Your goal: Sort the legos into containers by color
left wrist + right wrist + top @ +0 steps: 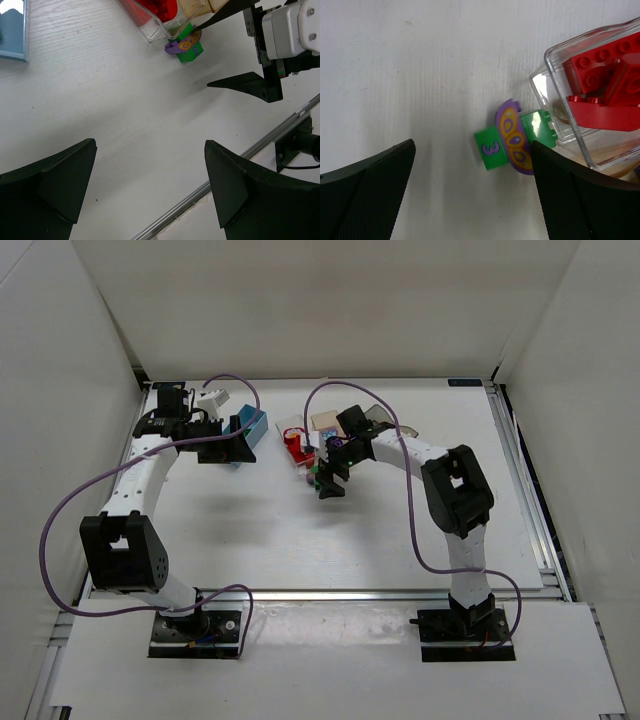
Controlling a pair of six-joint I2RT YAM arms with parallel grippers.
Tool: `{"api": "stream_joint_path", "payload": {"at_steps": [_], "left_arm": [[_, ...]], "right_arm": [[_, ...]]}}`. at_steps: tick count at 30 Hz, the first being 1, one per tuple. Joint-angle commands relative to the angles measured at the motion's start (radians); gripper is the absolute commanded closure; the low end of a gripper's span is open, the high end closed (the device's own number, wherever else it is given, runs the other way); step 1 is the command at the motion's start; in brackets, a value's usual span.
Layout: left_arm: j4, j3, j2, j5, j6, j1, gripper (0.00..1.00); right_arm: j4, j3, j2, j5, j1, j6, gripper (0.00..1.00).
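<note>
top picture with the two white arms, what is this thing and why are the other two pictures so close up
It is a robot: a left arm and a right arm, bolted to a table and seen from a camera overhead. Each arm ends in a two-fingered tool. The other two pictures come from small cameras on the wrists, so the dark shapes at the bottom of each are part of the tool itself. The left tool and the right tool both stand open and hold nothing. The right wrist picture shows a green brick with a purple piece across it. The brick lies right by the corner of a clear bin that holds red bricks. A light blue bin sits by the left tool.
</note>
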Motion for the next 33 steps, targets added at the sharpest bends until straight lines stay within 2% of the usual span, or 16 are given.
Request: {"api": "stream_joint_path", "payload": {"at_steps": [1,16,30,33], "left_arm": [[0.011,0.016,-0.010,-0.004,0.013,-0.004,0.01],[0.012,0.036,0.024,-0.015,0.019,-0.004,0.00],[0.012,0.068,0.058,-0.015,0.013,-0.004,0.01],[0.009,0.067,0.058,-0.009,0.013,-0.004,0.01]], "right_arm": [[0.044,0.046,0.017,0.020,0.004,0.016,0.01],[-0.003,0.159,0.089,0.006,-0.007,-0.025,0.01],[-0.013,0.146,0.130,0.046,-0.010,-0.053,0.01],[0.003,0.129,0.135,0.054,-0.008,-0.050,0.06]]}}
